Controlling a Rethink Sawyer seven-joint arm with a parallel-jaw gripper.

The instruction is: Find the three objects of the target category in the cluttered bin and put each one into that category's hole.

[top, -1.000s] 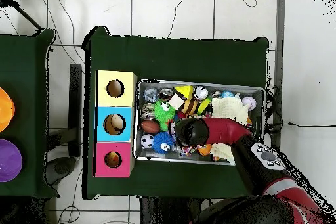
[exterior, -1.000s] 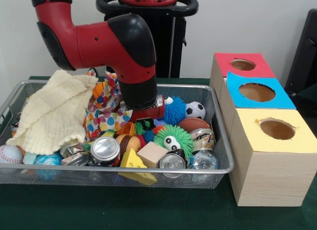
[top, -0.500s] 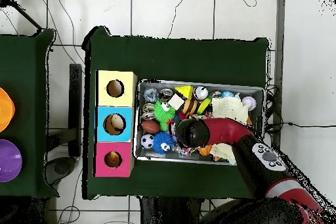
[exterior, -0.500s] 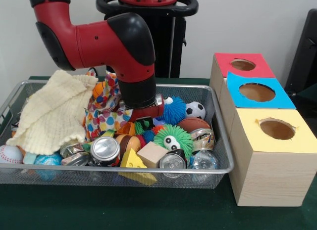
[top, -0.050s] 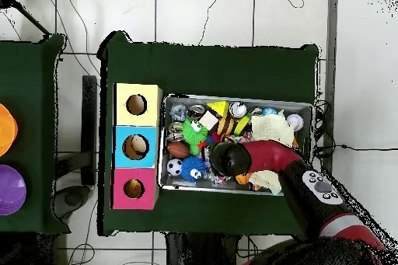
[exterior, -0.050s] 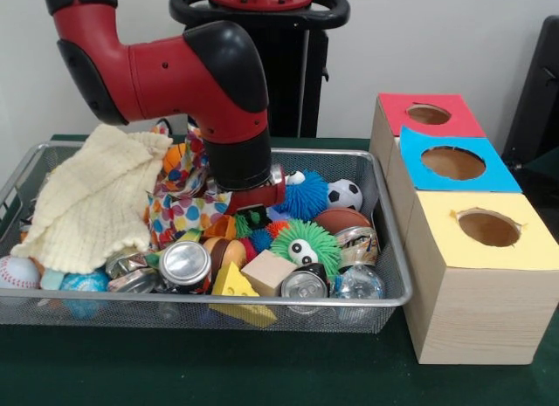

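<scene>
My gripper (exterior, -0.050s: 253,216) hangs low in the middle of the wire bin (exterior, -0.050s: 385,224), under the red wrist, just above a heap of small colourful toys. Its tips are mostly buried among them. Right beside it lie a blue spiky ball (exterior, -0.050s: 307,195) and a soccer ball (exterior, -0.050s: 346,194). In front of it sit a green spiky ball with eyes (exterior, -0.050s: 304,244), a brown football (exterior, -0.050s: 341,219), several cans (exterior, -0.050s: 185,263) and a wooden block (exterior, -0.050s: 267,271). From overhead the wrist (top, -0.050s: 227,158) covers the gripper. To the right stand the red (exterior, -0.050s: 428,114), blue (exterior, -0.050s: 452,162) and yellow (exterior, -0.050s: 489,228) holes.
A cream knitted cloth (exterior, -0.050s: 92,196) and a dotted cloth (exterior, -0.050s: 182,205) fill the bin's left half. A baseball (exterior, -0.050s: 17,272) lies at the front left, a yellow cheese wedge (exterior, -0.050s: 236,288) and a clear ball (exterior, -0.050s: 358,282) along the front wall.
The arm has shifted slightly left, but the wrist stands no higher over the toys. The objects in the bin look unmoved.
</scene>
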